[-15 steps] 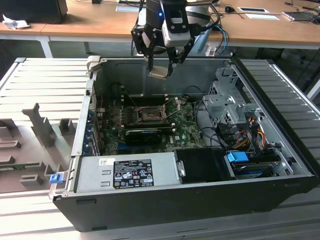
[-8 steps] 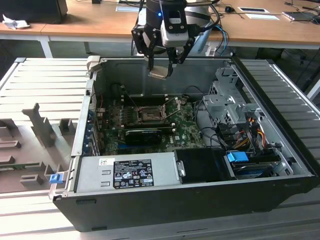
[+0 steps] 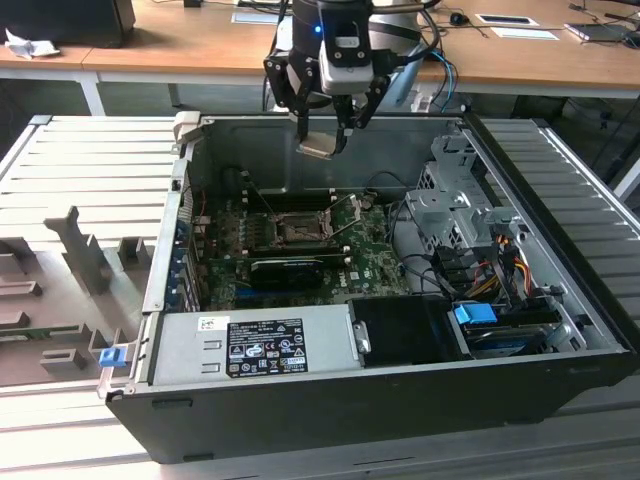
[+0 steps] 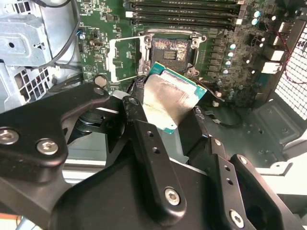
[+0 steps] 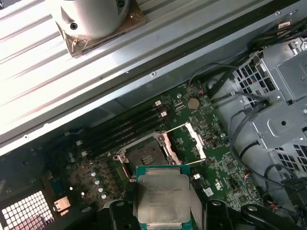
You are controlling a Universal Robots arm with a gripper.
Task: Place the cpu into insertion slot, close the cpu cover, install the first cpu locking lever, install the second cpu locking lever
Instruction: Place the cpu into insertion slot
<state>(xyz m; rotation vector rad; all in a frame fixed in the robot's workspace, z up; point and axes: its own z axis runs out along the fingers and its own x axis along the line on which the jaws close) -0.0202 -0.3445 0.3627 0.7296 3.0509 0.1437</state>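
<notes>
Silvery cpu (image 5: 163, 199) clamped between jaws of gripper (image 3: 324, 136), well above open insertion slot (image 5: 147, 154). Risk, I think: chip looks tilted, corner could land first, bend fine contacts.

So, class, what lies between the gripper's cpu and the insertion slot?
Nothing. In the exterior view the cpu, held by the gripper, hangs above the open insertion slot with only air between them.

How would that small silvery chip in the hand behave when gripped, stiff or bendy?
The cpu looks stiff: it lies flat, unbent, in the hand. Thin and small, so probably light. Its smooth metal face may be slippery.
</notes>
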